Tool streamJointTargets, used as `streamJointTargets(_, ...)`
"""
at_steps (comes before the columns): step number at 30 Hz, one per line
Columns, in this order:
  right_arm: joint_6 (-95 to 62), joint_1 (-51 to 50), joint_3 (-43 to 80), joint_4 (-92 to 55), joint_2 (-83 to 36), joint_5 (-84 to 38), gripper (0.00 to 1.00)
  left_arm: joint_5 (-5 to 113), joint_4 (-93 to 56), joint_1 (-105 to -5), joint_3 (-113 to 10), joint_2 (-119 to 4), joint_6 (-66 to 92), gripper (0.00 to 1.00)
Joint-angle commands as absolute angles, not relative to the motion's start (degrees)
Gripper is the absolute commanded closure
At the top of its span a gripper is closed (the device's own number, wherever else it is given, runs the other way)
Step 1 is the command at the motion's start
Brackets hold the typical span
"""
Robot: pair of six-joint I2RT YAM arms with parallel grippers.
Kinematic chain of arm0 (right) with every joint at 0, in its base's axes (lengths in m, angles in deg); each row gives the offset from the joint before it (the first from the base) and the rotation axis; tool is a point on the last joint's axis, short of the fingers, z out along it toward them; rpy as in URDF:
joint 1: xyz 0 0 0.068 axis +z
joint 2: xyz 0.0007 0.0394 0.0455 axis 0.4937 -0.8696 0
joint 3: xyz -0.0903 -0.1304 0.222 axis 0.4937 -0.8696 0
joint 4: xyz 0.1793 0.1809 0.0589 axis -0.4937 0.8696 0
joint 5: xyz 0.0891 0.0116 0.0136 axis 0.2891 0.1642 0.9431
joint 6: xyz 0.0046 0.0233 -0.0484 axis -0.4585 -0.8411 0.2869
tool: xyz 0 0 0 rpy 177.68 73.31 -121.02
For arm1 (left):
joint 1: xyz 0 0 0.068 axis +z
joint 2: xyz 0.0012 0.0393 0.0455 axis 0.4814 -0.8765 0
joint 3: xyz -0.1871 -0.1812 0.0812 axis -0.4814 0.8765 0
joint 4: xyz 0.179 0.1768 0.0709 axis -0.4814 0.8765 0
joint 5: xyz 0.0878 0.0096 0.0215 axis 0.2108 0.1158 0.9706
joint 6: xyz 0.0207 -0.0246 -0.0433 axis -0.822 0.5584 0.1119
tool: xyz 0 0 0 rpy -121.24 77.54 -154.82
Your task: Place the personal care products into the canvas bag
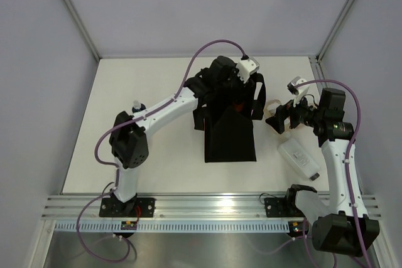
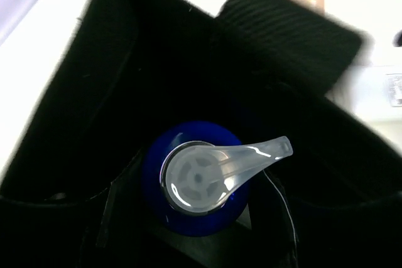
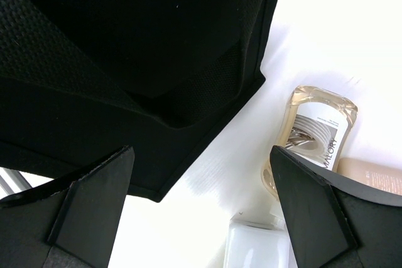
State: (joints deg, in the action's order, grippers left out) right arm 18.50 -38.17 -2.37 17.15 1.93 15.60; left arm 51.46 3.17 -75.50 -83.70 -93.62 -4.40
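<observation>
The black canvas bag [image 1: 229, 131] lies mid-table, and my left gripper [image 1: 221, 75] reaches into its far mouth. In the left wrist view a blue bottle [image 2: 195, 183] with a clear pump top stands inside the bag [image 2: 125, 92], right under the wrist. My black fingers merge with the dark fabric, so their grip cannot be read. My right gripper [image 1: 280, 121] is open and empty just right of the bag. In the right wrist view it [image 3: 201, 177] hovers over bare table between the bag's edge [image 3: 157, 92] and a pale cream bottle [image 3: 314, 133]. The flat white bottle [image 1: 301, 158] lies near it.
A beige pack [image 3: 374, 177] lies beside the cream bottle, and a beige item [image 1: 274, 103] lies past my right gripper. A small white-capped bottle [image 1: 137, 105] stands behind the left arm. The bag's handle [image 2: 289, 36] loops over its mouth. Grey walls enclose the table.
</observation>
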Motion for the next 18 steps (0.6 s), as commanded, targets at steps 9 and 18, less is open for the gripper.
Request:
streamJointTargets(9, 19.52, -38.11, -2.31, 16.87, 3.1, 15.19, 0.0, 49.7, -13.15, -72.55, -91.4, -101.35, 0.7, 0.55)
streamJointTargets(18, 19.69, -38.11, -2.31, 17.14, 2.66, 15.37, 0.0, 52.87, -10.8, -72.55, -92.53, -96.79, 2.11, 0.06)
